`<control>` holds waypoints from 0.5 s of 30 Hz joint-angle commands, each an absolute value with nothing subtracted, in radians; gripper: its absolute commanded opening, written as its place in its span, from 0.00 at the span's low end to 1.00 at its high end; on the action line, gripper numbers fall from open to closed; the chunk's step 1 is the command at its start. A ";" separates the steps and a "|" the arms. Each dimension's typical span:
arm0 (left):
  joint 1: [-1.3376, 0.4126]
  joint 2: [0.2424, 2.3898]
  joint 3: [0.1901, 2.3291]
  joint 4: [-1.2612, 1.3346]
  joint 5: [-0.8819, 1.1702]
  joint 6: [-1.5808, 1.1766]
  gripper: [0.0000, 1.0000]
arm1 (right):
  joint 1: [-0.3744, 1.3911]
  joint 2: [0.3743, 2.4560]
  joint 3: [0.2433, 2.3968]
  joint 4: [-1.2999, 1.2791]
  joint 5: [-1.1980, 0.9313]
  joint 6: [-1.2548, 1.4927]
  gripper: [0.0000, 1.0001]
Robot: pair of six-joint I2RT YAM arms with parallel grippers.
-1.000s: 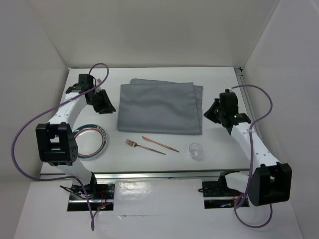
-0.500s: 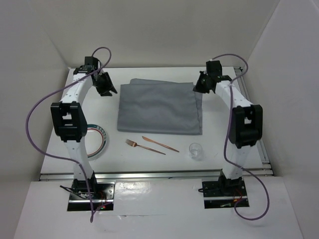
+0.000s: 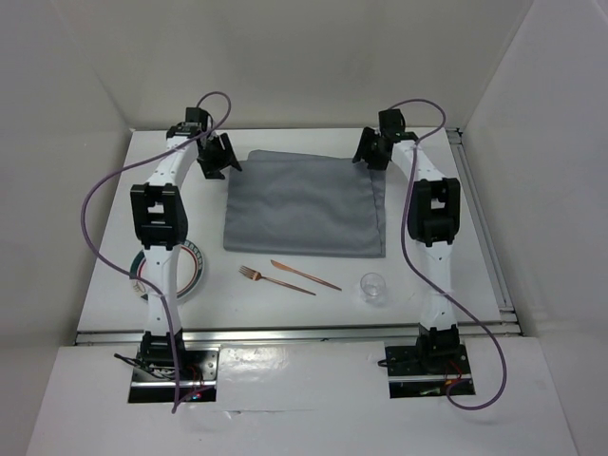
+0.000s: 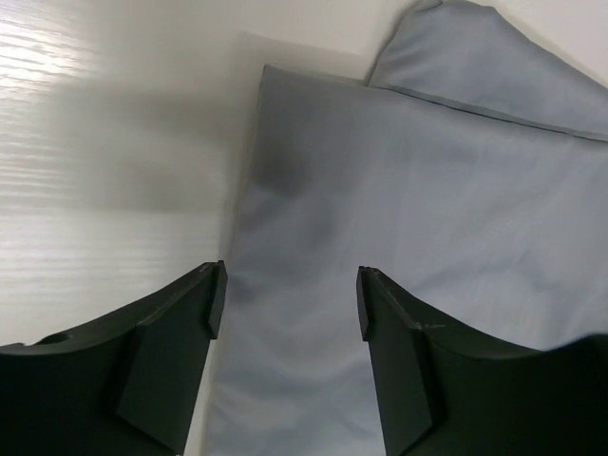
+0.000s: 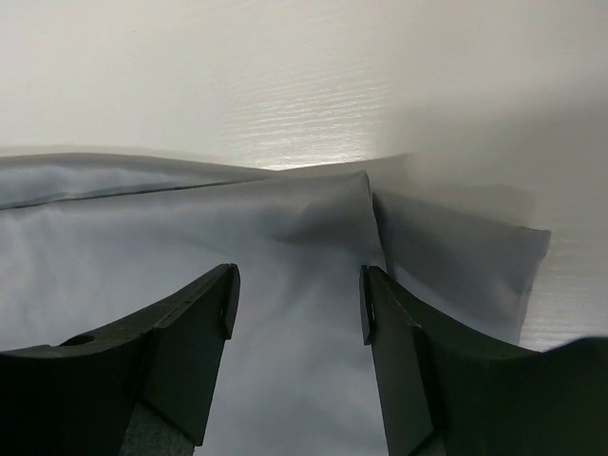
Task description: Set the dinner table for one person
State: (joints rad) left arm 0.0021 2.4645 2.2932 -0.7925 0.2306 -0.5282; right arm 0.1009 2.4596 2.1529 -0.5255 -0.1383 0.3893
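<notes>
Both jaws gape empty over the cloth [image 3: 306, 204]; we judge it limp, light, best pinched at its far corners.

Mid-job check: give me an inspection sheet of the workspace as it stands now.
Surface: white table, metal rail along the near edge.
Job's things: grey cloth folded at the far middle; fork and knife side by side nearer than it; glass to their right; plate near left, partly under the left arm.
Clutter: nothing seen.
Grippers: left gripper open over the cloth's far left corner; right gripper open over its far right corner; neither holds anything.
Cables: purple cables loop off both arms.
Surroundings: plain white walls on three sides.
</notes>
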 commanded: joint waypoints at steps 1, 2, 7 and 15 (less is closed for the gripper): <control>-0.018 2.505 2.330 -0.759 0.209 -0.528 0.75 | 0.087 2.450 2.229 -0.534 -0.163 0.373 0.65; -0.018 2.505 2.341 -0.759 0.193 -0.528 0.75 | 0.087 2.460 2.229 -0.534 -0.163 0.364 0.65; -0.038 2.552 2.350 -0.749 0.181 -0.528 0.76 | 0.087 2.468 2.229 -0.534 -0.140 0.364 0.65; -0.038 2.585 2.359 -0.707 0.212 -0.546 0.71 | 0.060 2.502 2.287 -0.520 -0.150 0.354 0.66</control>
State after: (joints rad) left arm -0.0410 2.5481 2.3249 -0.7372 0.2020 -0.5312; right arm 0.0811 2.4683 2.2021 -0.5316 -0.1463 0.3717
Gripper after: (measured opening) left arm 0.723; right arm 0.660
